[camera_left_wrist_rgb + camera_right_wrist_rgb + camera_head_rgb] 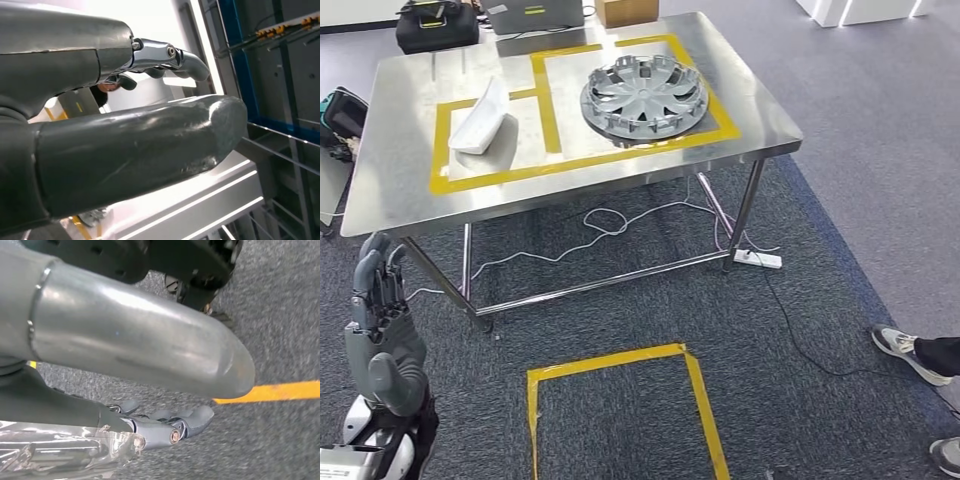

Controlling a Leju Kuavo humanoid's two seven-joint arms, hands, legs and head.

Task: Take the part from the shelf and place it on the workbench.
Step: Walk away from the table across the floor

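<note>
- Left hand (384, 335): raised at the lower left of the head view, fingers upright and loosely apart, grasping nothing; its wrist view shows the thick grey thumb (151, 145) and one darker finger (177, 56) extended with a gap between them.
- Right hand (166, 427): hangs over dark grey carpet beside a yellow tape line (275, 391); fingers lie nearly straight, a crinkled clear film sits against the back of the hand, and whether anything is grasped cannot be told.
- Yellow tape square (622, 400): stuck on the carpet, in front of the workbench.
- Person's shoes (905, 350): at the right edge, on the carpet.
- White power strip (758, 259): on the floor by the bench's right leg, with loose cables trailing under the bench.
- Workbench (388, 190): stainless steel top on a tube frame, marked with two yellow tape rectangles.
- White moulded part (480, 120): lies tilted inside the left rectangle.
- Silver hubcap (644, 97): lies flat inside the right rectangle, well apart from the white part.
- Black bag (437, 25): beyond the bench's far edge.
- Cardboard box (626, 10): also beyond the far edge.
</note>
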